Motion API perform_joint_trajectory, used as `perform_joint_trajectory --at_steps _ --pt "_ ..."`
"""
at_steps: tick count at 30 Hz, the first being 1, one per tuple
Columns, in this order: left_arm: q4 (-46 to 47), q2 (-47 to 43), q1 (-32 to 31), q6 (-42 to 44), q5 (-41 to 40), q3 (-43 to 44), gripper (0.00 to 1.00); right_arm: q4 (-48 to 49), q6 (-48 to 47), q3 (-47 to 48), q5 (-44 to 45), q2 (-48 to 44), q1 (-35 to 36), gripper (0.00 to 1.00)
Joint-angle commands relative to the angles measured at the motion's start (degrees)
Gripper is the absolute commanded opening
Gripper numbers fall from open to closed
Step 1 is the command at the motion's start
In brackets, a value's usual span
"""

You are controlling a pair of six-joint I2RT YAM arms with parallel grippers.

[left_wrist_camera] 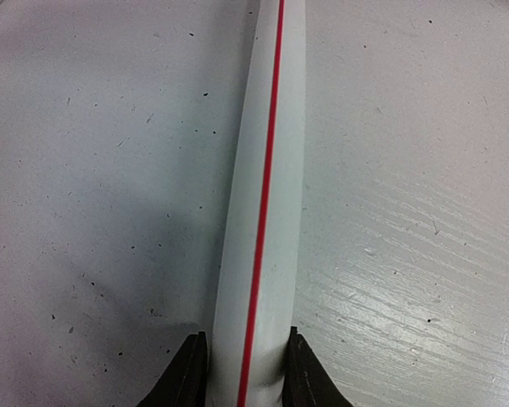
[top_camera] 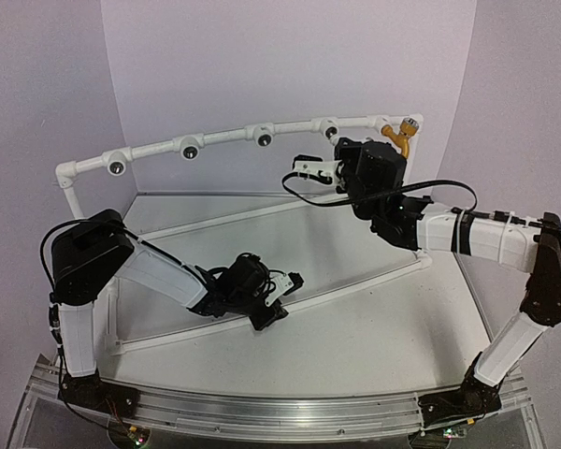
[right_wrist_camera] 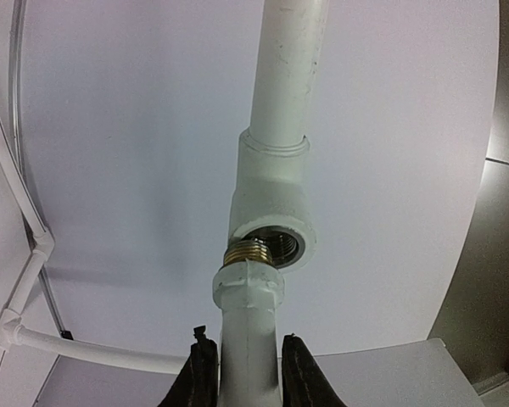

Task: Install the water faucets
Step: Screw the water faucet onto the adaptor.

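Note:
My right gripper (right_wrist_camera: 244, 339) is shut on the white water faucet (right_wrist_camera: 248, 292), held upright between its fingers. The faucet's brass thread (right_wrist_camera: 248, 252) sits right at the mouth of a threaded socket (right_wrist_camera: 280, 246) in the white pipe frame, slightly left of the opening's centre. In the top view this gripper (top_camera: 305, 168) is raised under the arched pipe. The yellow-orange faucet (top_camera: 397, 137) sits on the frame's far right corner. My left gripper (left_wrist_camera: 246, 341) is shut on the frame's low pipe (left_wrist_camera: 267, 170), which has a red stripe; it is seen low on the table (top_camera: 279, 297).
The arched top pipe (top_camera: 224, 138) carries several round dark sockets and stands in front of the pale back walls. The frame's lower bars (top_camera: 374, 276) lie on the grey table. An aluminium rail (top_camera: 262, 412) runs along the near edge by both arm bases.

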Motion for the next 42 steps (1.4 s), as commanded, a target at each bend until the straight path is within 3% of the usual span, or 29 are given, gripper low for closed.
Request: perform_joint_trajectory --at_steps 1,11,32,42 --pt "-6.47 5.88 -1.91 -7.49 0.62 -2.34 0.00 2.20 1.07 3.25 -0.22 -2.08 -0.20 0.00" --pt "-6.57 6.56 -2.38 -7.01 0.60 -1.99 0.00 0.89 2.46 5.64 -0.77 -0.98 -0.20 0.00" --pt "-6.55 6.23 -2.73 -6.39 1.26 -2.67 0.00 0.17 6.83 1.77 -0.23 -0.07 -1.57 0.00" --pt "-6.55 6.76 -3.08 -6.05 1.13 -2.34 0.00 1.19 5.79 4.80 -0.61 2.02 0.99 0.00"
